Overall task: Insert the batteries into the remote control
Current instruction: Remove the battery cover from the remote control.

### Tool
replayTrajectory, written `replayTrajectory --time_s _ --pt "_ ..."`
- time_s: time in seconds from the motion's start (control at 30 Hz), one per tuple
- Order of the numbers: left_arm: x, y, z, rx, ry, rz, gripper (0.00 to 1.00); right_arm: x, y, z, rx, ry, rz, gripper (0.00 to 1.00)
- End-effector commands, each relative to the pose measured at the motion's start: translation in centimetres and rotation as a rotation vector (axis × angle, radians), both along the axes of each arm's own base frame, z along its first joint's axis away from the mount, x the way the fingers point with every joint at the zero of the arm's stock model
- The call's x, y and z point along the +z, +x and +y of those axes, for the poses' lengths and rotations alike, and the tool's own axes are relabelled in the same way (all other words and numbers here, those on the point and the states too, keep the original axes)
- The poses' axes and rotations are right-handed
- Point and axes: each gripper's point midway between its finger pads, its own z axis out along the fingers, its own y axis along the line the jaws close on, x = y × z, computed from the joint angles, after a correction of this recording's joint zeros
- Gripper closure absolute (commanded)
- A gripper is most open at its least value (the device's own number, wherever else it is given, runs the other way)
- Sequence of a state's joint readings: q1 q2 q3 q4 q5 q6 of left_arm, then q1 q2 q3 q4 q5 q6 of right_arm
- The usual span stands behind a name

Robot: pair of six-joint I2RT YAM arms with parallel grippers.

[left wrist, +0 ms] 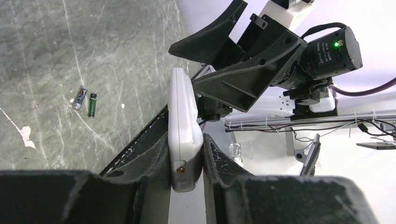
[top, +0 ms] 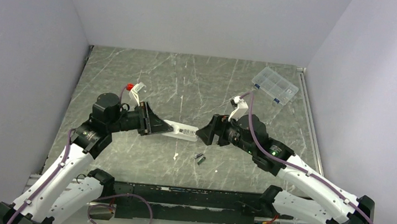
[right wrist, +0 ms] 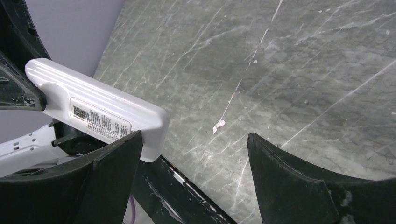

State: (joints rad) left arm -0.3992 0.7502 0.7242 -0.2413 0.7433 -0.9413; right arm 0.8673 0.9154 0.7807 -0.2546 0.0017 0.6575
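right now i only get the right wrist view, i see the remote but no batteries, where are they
Observer: Both batteries lie side by side on the table, on the near side of the remote control, toward the arm bases.
Operator: is the left arm clamped on the remote from both sides
Observer: Yes, the left wrist view shows the left gripper shut on one end of it, lifted off the surface.
Operator: anything else out there
Observer: A clear compartment box sits at the far right corner, apart from both arms.
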Motion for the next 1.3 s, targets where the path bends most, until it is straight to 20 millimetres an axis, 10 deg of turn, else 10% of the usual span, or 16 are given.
replayTrajectory --time_s 0.0,1.27 --pt "2.7 0.2 -0.1 -0.003 -0.045 -0.066 1.0 1.5 0.5 0.1 -0.02 0.002 -0.039 0.15" --pt "2.8 0.0 -0.3 -0.017 -0.069 -0.06 1.0 3.8 -0.6 2.1 0.019 0.174 -0.042 0.13"
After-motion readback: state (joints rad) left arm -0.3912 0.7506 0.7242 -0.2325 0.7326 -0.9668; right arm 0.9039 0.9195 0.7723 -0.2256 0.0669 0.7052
